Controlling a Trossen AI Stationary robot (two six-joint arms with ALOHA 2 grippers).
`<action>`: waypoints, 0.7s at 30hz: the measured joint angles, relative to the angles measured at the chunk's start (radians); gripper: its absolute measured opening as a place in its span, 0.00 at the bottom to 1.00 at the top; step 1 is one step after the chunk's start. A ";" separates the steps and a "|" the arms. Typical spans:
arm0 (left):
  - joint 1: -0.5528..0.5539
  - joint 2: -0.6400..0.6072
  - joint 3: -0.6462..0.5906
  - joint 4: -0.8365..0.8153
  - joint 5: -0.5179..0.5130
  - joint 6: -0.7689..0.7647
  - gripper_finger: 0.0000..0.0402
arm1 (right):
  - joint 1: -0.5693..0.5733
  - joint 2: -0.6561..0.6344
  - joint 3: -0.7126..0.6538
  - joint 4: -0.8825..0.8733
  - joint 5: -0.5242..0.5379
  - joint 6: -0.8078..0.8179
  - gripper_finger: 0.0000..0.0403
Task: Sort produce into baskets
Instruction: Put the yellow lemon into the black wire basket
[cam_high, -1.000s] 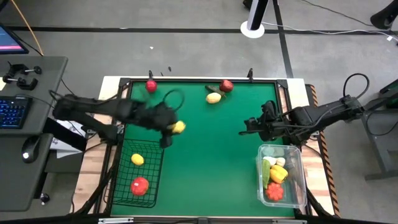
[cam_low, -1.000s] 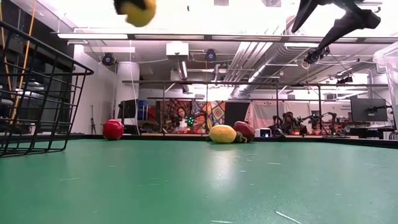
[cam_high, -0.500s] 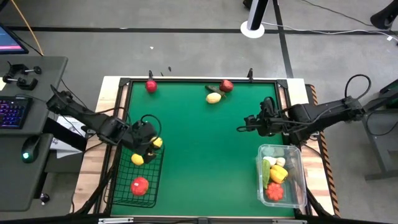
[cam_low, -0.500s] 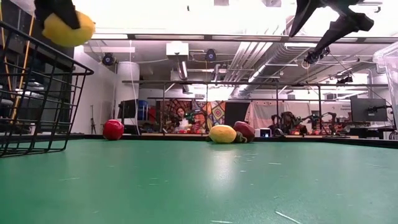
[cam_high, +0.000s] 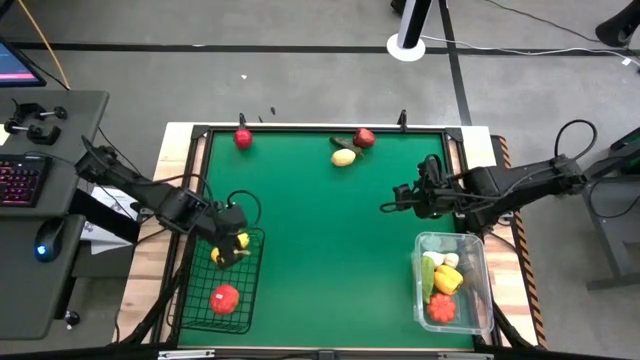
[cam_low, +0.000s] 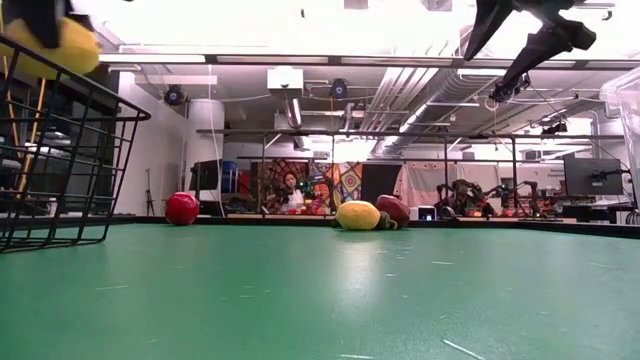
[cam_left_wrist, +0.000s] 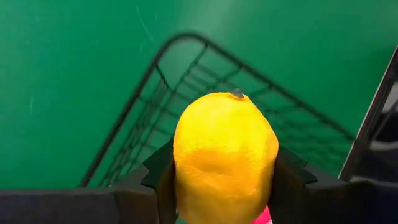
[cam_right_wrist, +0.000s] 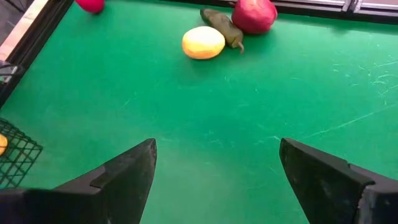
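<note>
My left gripper (cam_high: 233, 244) is shut on a yellow lemon (cam_left_wrist: 225, 155) and hangs over the far end of the black wire basket (cam_high: 222, 280). In that basket lie another yellow fruit (cam_high: 219, 257) and a red one (cam_high: 225, 298). My right gripper (cam_right_wrist: 214, 180) stands open above the green mat, just beyond the clear plastic basket (cam_high: 478, 300), which holds several pieces of produce. At the mat's far edge lie a red fruit (cam_high: 243, 138), a yellow fruit (cam_high: 343, 157), a dark green pepper (cam_right_wrist: 224, 25) and a second red fruit (cam_high: 364, 137). My left gripper pinches the lemon by its two opposite sides (cam_left_wrist: 180, 168) between the two fingers (cam_left_wrist: 155, 183). The fingers come steeply from above. The lemon is lifted clear above the wire basket, its small dark tip (cam_left_wrist: 237, 94) pointing away from the gripper.
The mat has a raised black frame (cam_high: 320, 127) around it. A wide bare stretch of green mat (cam_high: 330, 250) lies between the two baskets. A desk with a keyboard and mouse (cam_high: 40, 240) stands left of the table.
My left gripper has carried the lemon from over the mat toward the table's left and near edges and downward, rolling its wrist on the way. It now hangs over the wire basket and is still moving. The lemon stays in its hold.
</note>
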 joint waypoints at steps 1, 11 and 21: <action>-0.008 0.000 0.000 -0.015 0.009 0.005 0.40 | 0.000 0.000 0.000 0.000 0.000 -0.001 0.83; -0.003 0.090 -0.047 -0.020 0.233 -0.053 0.58 | 0.000 0.000 0.000 0.001 0.003 0.000 0.83; 0.146 0.106 0.026 -0.022 0.253 0.079 0.76 | 0.000 0.000 0.000 0.031 -0.003 0.001 0.83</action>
